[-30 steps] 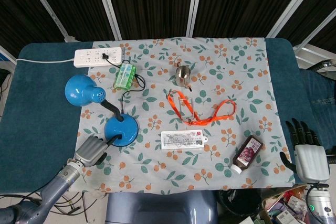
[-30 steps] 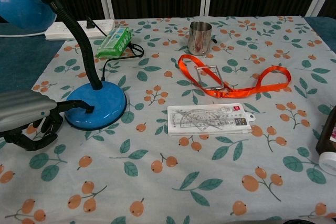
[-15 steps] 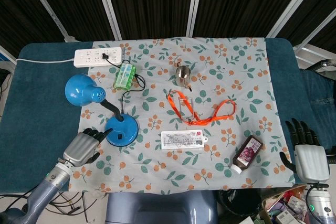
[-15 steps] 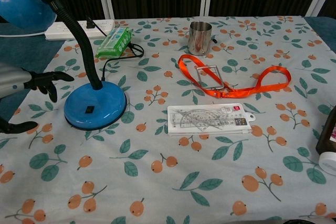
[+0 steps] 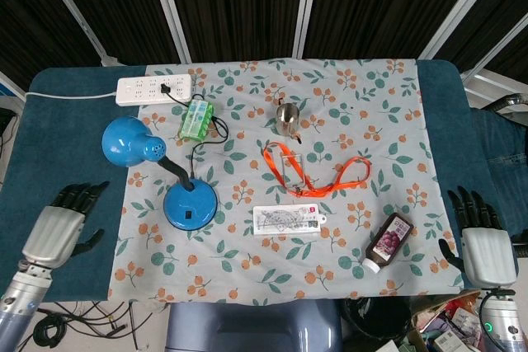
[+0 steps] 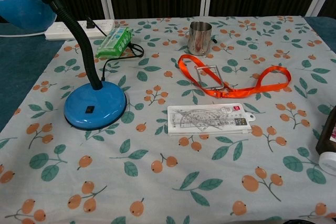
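Floral tablecloth (image 5: 346, 121); both hands, left (image 5: 59, 228) and right (image 5: 481, 246), spread, empty; labels unreadable.

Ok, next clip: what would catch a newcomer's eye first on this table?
Probably the blue desk lamp on the left side of the floral cloth, its round base flat and its gooseneck arching up to the shade. Next, the bright orange lanyard looped at the cloth's middle, just in front of the small steel cup. Both robot hands sit off the cloth with fingers spread, holding nothing: the left robot hand over the blue tabletop, the right robot hand at the right edge.
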Controlling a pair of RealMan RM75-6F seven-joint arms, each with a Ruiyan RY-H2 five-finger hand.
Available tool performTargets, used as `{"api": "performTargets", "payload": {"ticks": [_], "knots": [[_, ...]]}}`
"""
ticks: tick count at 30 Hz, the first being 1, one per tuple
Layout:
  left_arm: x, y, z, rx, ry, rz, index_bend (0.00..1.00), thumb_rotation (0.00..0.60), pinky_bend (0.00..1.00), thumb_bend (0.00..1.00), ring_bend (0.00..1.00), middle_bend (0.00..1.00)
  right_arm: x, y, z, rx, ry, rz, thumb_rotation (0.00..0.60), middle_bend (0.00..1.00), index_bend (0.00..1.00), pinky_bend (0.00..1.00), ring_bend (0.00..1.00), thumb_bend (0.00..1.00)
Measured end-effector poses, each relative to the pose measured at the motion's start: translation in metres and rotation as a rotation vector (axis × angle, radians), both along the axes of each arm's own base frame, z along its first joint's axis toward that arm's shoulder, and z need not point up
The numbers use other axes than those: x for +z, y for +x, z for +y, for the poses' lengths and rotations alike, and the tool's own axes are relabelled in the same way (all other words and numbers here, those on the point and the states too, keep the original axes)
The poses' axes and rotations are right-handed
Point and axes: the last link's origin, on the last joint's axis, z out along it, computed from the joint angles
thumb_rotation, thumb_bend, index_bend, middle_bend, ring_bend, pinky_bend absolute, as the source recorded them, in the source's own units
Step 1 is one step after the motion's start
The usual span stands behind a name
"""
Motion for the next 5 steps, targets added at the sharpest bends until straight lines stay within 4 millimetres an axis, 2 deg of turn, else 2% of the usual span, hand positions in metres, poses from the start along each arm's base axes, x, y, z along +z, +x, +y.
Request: {"api": "performTargets", "payload": {"ticks": [5], "knots": [[0.024,-0.025,-0.017,0.071,0.100,-0.033,0.03,0.600,0.13,0.29,0.12,0.18,0.000,0.000,0.000,-0.003,-0.002,0.001,0.600,0.02,0.01,0.14,0.03,0.20]]}}
